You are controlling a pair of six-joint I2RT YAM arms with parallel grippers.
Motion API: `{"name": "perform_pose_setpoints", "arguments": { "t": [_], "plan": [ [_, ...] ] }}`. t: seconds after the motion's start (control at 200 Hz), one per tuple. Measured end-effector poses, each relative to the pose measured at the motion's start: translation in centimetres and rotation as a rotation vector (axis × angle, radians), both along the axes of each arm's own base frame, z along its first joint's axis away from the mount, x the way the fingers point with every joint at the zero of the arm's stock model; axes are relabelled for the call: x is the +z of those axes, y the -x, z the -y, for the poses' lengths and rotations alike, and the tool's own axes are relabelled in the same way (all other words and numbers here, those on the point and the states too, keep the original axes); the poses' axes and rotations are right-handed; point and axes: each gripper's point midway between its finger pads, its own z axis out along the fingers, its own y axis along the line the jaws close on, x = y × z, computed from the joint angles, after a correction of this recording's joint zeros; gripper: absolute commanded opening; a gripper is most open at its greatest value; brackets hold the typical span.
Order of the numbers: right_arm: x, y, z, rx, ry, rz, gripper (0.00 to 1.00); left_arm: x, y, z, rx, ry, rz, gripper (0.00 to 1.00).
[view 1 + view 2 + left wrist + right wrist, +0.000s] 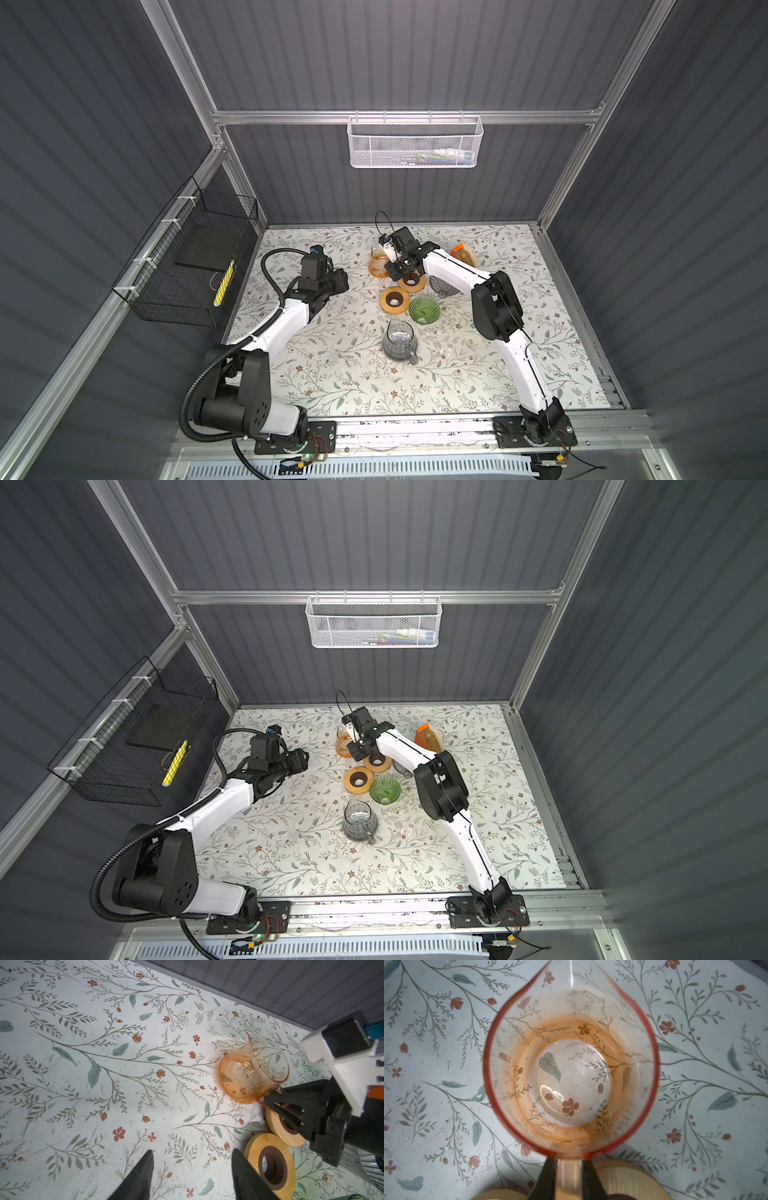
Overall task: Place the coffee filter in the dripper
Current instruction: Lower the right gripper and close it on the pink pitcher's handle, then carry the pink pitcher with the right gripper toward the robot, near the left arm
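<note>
Eng: As far as the views show, your filter (467,258) isn't in yet. My guess is it's the brown stack under the orange clip (458,248), back right on the tabletop (332,374), just behind your right forearm; too small to be sure. The green dripper (424,309) and clear dripper (444,286) both look bare.
Op: Fingers?
Eng: Your right fingers (548,1180) straddle the handle of the orange carafe (571,1064), pressed against it on both sides. That's a pinch, with the carafe sitting on the tabletop. Your left fingers (141,1176) are spread, holding nothing, hovering over bare tabletop well left of the wooden rings (252,1151).
Op: What's left?
Eng: All of it, I'd say. You need a filter fetched, opened and seated in a dripper. The carafe grip looks like setup, probably to get it under a dripper.
</note>
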Motion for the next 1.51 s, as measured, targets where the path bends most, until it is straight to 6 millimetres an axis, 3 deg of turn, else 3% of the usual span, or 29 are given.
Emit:
{"name": "perform_pose_setpoints", "arguments": {
  "t": [0.33,0.625,0.9,1.176,1.506],
  "plan": [
    [1.1,0.5,0.6,-0.007,0.004,0.009,0.0,0.0,0.0,0.0,0.001,-0.001,0.0,0.6],
    [5.7,1.3,0.6,0.001,-0.039,0.065,0.0,0.3,0.4,-0.1,0.002,-0.004,-0.012,0.6],
    [9.4,3.6,0.7,0.025,-0.08,0.111,0.0,-0.2,1.0,-0.5,0.014,-0.023,-0.052,0.6],
    [11.6,7.8,1.5,0.05,-0.108,0.122,0.0,0.9,1.9,-1.3,0.039,-0.044,-0.07,0.6],
    [13.2,15.5,0.2,0.137,-0.145,0.122,0.0,1.7,4.6,-3.2,0.097,-0.096,-0.111,0.6]
  ]
}}
